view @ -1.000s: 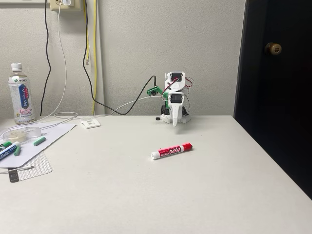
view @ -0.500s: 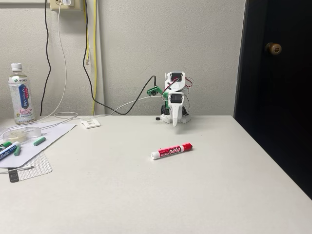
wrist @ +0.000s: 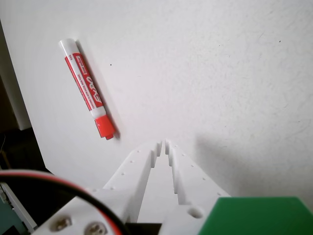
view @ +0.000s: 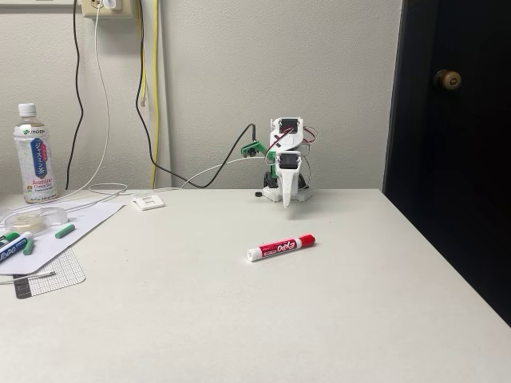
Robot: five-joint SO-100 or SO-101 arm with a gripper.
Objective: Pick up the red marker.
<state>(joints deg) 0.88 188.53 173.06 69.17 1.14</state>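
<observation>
The red marker [view: 280, 246] lies flat near the middle of the white table, red cap to the right and white end to the left in the fixed view. In the wrist view the red marker [wrist: 88, 88] lies at the upper left, cap end nearest the fingers. My gripper [view: 287, 199] hangs folded at the arm's base by the back wall, well behind the marker. In the wrist view my gripper [wrist: 163, 145] has its two white fingers closed together with nothing between them, a short way right of the cap.
At the far left stand a tea bottle [view: 33, 153], a sheet of paper [view: 60, 235] with a blue-labelled marker [view: 11, 248] and green caps, and a clear dish [view: 32, 218]. Cables [view: 192, 175] trail along the back wall. A dark door [view: 451, 120] borders the table's right edge.
</observation>
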